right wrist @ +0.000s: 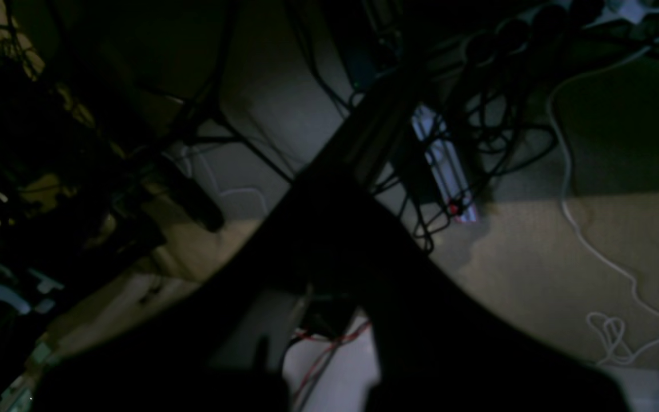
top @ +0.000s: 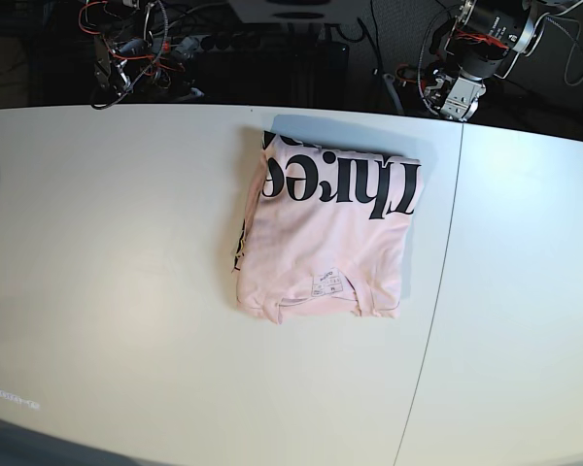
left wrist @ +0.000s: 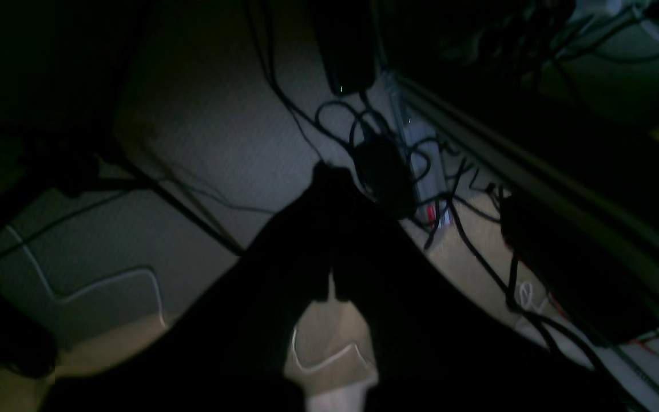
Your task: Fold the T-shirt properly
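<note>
A white table [top: 126, 243] with a seam; tangled black cables [left wrist: 421, 171] and a white cord [right wrist: 592, 246] lie on the floor.

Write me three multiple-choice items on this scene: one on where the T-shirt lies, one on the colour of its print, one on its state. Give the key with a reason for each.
1. Where does the T-shirt lie?
A. On the white table, just left of the table's seam
B. Hanging off the near table edge
C. In a gripper

2. What colour is the big lettering on it?
A. Red
B. Black
C. Blue

3. In what state is the shirt?
A. Spread out flat with both sleeves out
B. Bunched into a ball
C. Folded into a compact, roughly square bundle

Key: 1 A, the base view shows it resting on the tabletop with no arm touching it. 2 B, the letters along the far edge are black on pale pink. 3 C, no sleeves stick out, and the white neck label shows near the front edge of the bundle.
</note>
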You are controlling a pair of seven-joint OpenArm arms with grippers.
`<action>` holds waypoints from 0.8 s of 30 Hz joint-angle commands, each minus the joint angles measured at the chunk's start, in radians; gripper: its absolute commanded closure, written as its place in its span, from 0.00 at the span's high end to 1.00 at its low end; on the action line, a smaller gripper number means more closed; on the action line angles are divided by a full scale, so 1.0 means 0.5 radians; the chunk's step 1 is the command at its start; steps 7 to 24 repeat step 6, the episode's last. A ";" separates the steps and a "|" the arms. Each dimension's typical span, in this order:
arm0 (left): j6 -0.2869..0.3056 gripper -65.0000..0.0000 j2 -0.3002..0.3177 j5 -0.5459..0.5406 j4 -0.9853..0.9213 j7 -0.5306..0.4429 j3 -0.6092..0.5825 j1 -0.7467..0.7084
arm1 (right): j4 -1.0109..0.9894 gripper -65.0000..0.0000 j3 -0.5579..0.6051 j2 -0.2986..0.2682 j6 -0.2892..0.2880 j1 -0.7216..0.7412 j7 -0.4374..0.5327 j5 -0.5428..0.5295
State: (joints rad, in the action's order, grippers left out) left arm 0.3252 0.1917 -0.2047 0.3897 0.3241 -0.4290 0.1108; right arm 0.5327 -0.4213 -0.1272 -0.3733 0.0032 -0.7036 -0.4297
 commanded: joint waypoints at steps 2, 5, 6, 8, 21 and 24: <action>-0.014 0.00 0.010 -0.021 0.024 -0.002 0.000 0.032 | 0.023 0.00 -0.004 -0.017 0.105 0.027 -0.008 -0.016; -0.014 0.00 0.010 -0.102 0.024 0.035 0.000 0.023 | 0.023 0.00 -0.004 -0.016 0.105 0.054 -0.008 -0.016; -0.014 0.00 0.010 -0.114 0.024 0.031 0.000 0.016 | 0.023 0.00 -0.004 -0.017 0.105 0.067 -0.008 -0.015; -0.014 0.00 0.010 -0.114 0.024 0.031 0.000 0.016 | 0.023 0.00 -0.004 -0.017 0.105 0.067 -0.008 -0.015; -0.014 0.00 0.010 -0.114 0.024 0.031 0.000 0.016 | 0.023 0.00 -0.004 -0.017 0.105 0.067 -0.008 -0.015; -0.014 0.00 0.010 -0.114 0.024 0.031 0.000 0.016 | 0.023 0.00 -0.004 -0.017 0.105 0.067 -0.008 -0.015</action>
